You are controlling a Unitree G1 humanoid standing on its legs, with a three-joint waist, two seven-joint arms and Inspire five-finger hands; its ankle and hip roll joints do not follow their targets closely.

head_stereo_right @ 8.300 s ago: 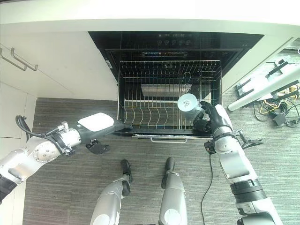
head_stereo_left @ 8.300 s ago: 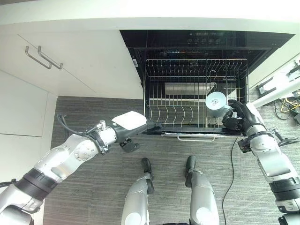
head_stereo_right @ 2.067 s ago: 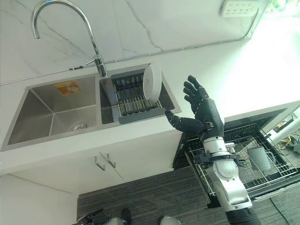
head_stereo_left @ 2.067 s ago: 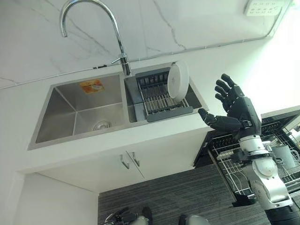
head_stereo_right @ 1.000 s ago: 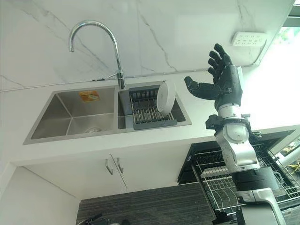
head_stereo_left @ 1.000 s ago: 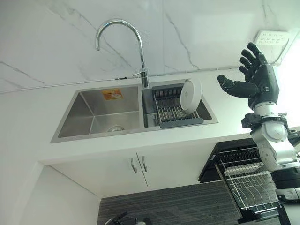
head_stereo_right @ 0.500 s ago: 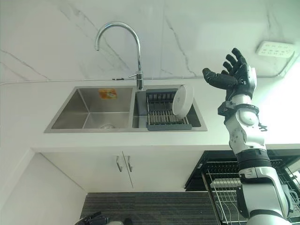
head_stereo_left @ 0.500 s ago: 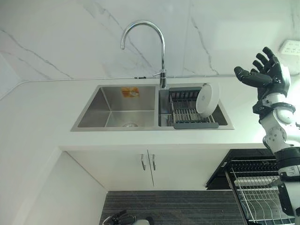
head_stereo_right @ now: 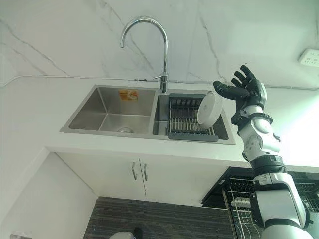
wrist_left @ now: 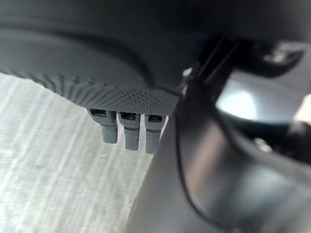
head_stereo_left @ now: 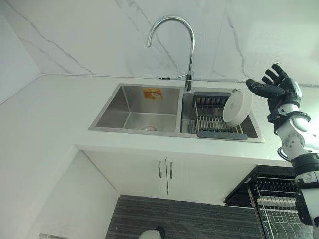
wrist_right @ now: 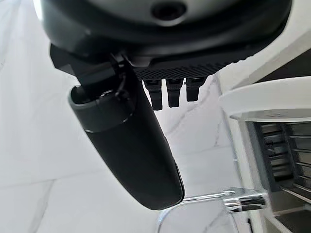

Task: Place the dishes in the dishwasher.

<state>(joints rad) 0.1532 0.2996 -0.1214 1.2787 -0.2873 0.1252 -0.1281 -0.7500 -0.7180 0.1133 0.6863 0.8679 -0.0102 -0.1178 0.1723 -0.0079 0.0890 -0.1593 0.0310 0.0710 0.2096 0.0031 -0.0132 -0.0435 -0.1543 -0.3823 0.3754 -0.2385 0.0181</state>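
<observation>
Right hand raised over the white counter, at about 3 o'clock from the double sink. Fingers straight and spread, thumb held apart, nothing in the grasp. Thumb tip sits just beside the upper rim of the white plate; contact cannot be told.

Plate stands on edge, tilted, in the grey drying rack that fills the sink's right basin. The plate occupies the rack's 3 o'clock end. In the right wrist view the plate's rim shows past the thumb, with the rack bars beneath it.

Chrome gooseneck faucet rises at 12 o'clock between the two basins. Left basin holds a sticker on its back wall.

Dishwasher rack, wire, is pulled out at 5 o'clock, below the counter edge, well apart from the plate.

Left hand: fingers look straight in its wrist view, over grey floor, holding nothing.
</observation>
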